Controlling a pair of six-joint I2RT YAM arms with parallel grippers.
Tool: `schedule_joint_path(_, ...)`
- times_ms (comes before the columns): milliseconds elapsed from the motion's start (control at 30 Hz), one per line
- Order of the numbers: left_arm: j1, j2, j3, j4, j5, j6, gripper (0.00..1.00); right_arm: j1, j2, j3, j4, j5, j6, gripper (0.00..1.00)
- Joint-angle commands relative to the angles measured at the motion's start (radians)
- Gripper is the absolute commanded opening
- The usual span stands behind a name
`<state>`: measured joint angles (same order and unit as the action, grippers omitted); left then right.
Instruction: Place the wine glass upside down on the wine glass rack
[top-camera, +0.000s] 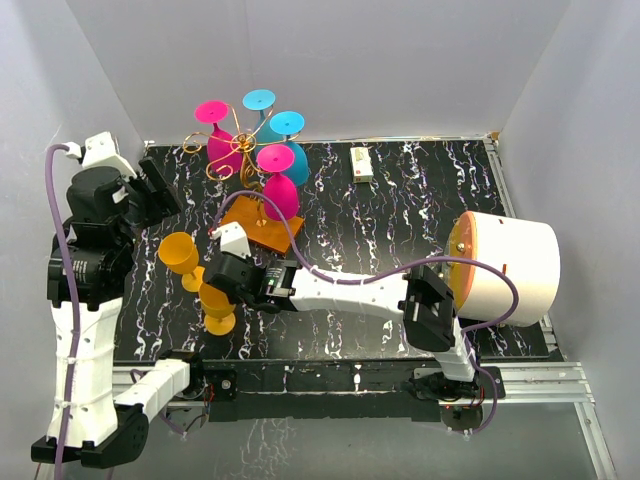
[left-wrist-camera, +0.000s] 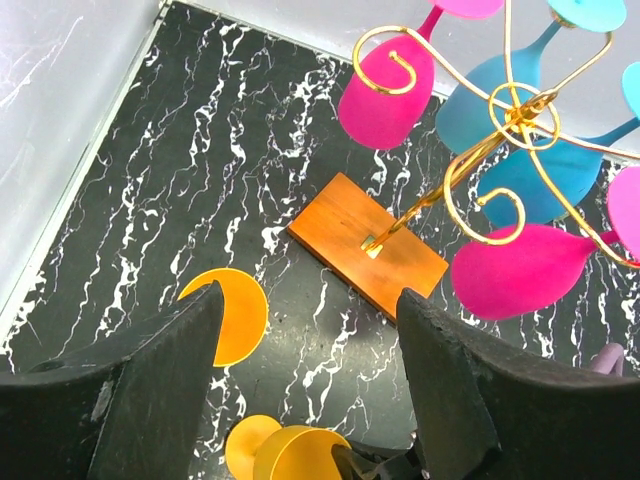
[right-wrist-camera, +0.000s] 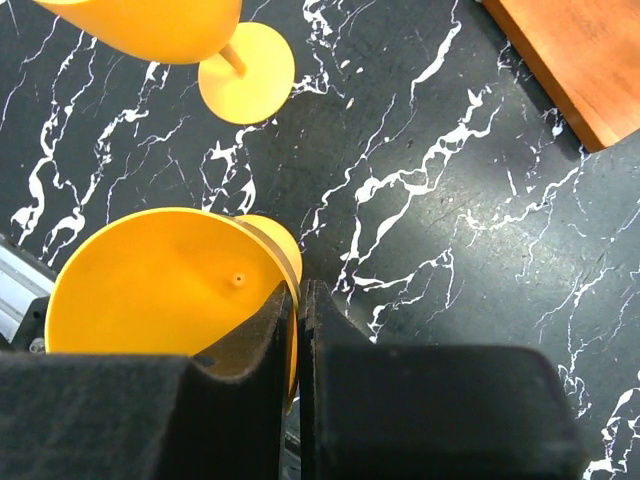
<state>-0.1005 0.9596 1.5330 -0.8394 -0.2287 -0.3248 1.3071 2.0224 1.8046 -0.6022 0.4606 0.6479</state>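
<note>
- Currently pinching the bowl wall of the orange wine glass (right-wrist-camera: 150, 280) at its rim with the right hand (right-wrist-camera: 298, 310), fingers pressed together on it, one inside and one outside.
- Holding the left hand (left-wrist-camera: 310, 310) apart and empty, up over the left side of the tabletop (top-camera: 400, 230), facing the wine glass rack (left-wrist-camera: 515, 105).
- Gripping that glass near the front left of the tabletop, just beside a second orange wine glass (right-wrist-camera: 247, 72) and well apart from the rack behind; cannot tell whether its foot rests on the surface.
- Lift straight up first, to clear the neighbouring glass before any sideways travel.
- Move slowly: judged a thin, slippery hold, likely to twist if swung.
- Roll the wrist until the foot is uppermost while out in the open, not close to the gold wire.
- Choose a curled arm with no glass on it; already carrying two pink and two blue, bowls down, so little room.
- Slide the stem into the loop from the near side, keeping off the nearest pink glass (top-camera: 280, 195).
- Part the fingers only once the foot seems caught on the wire.
</note>
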Motion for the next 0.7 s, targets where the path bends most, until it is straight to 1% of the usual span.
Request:
schedule_joint_path(0,-0.005,0.004,0.081,0.003,0.018,0.003,0.68,0.004,-0.065,0.022,0.025,0.077,-0.008,0.00)
schedule_joint_path(133,-0.007,0.026,0.130,0.024,0.151,-0.002,0.69,0.004,-0.192,-0.097,0.166,0.100,-0.034,0.00)
schedule_joint_path(333,-0.008,0.034,0.123,0.068,0.407,-0.005,0.69,0.004,-0.449,-0.387,0.442,0.199,-0.098,0.00)
schedule_joint_path(467,-0.007,0.043,0.113,0.090,0.486,-0.040,0.70,0.004,-0.588,-0.538,0.596,0.288,-0.134,0.00)
schedule_joint_path(567,-0.008,0.048,0.093,0.114,0.553,-0.087,0.71,0.004,-0.657,-0.613,0.674,0.342,-0.157,0.00)
schedule_joint_path(633,-0.008,0.051,0.073,0.112,0.540,-0.116,0.72,0.004,-0.686,-0.647,0.715,0.369,-0.163,0.00)
schedule_joint_path(667,-0.008,0.053,0.062,0.101,0.509,-0.128,0.72,0.004,-0.694,-0.659,0.731,0.377,-0.164,0.00)
